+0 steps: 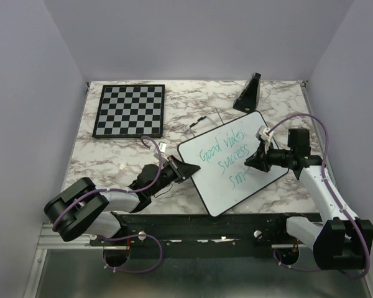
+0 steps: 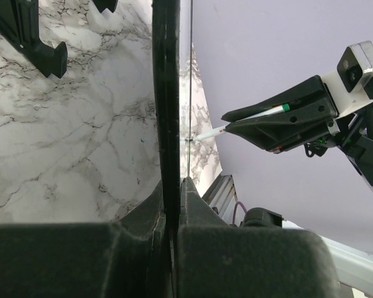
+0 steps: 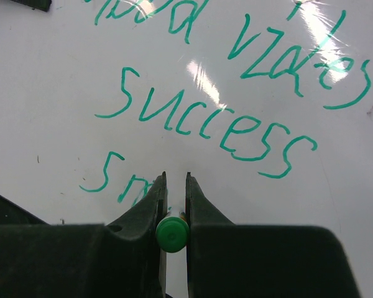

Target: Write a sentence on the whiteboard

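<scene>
The whiteboard (image 1: 212,194) lies tilted on the marble table, right of centre. On it the green sentence (image 1: 224,159) reads "Good vibes", "Success" and a partial "Sm". My left gripper (image 1: 185,169) is shut on the board's left rim; the left wrist view shows that black rim (image 2: 166,93) edge-on between the jaws (image 2: 173,186). My right gripper (image 1: 251,162) is shut on a green marker (image 3: 172,234), tip down beside the "Sm" (image 3: 115,180) on the whiteboard (image 3: 50,74). The left wrist view also shows the right gripper (image 2: 236,123) with the marker (image 2: 270,112) in it.
A black-and-white chessboard (image 1: 129,110) lies at the back left. A small black stand (image 1: 248,93) sits at the back, just beyond the whiteboard. A thin wire piece (image 1: 205,119) lies between them. Grey walls close in on three sides.
</scene>
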